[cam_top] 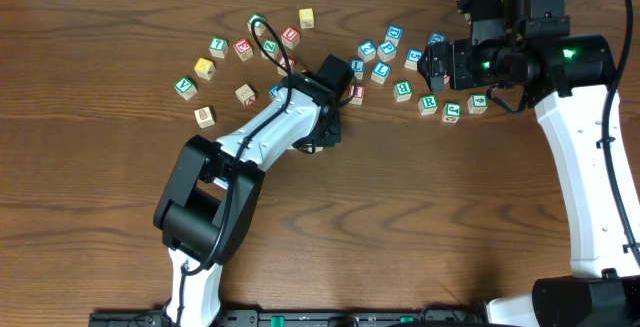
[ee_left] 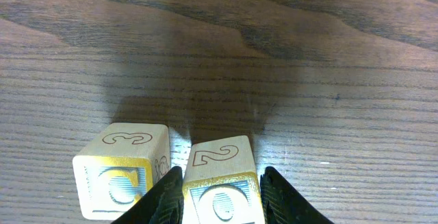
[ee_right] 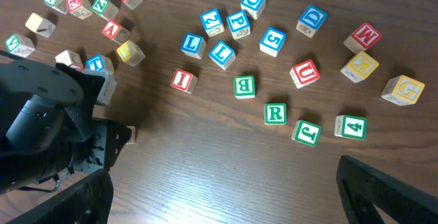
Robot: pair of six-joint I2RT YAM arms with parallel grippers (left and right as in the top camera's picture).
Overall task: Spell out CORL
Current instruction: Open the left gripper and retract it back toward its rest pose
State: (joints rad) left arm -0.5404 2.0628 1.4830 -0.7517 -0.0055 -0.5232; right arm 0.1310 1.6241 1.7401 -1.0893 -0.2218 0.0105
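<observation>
In the left wrist view, two yellow-rimmed cubes stand side by side on the wood: the C cube on the left and the O cube on the right. My left gripper has a finger on each side of the O cube, and its left finger sits between the two cubes. In the overhead view the left wrist hides both cubes. The green R cube and a blue L cube lie in the loose pile. My right gripper is open and empty above scattered letter cubes, near the R cube.
Several other letter cubes lie scattered across the far half of the table, in a group at the back left and a group at the back right. The left arm fills the left of the right wrist view.
</observation>
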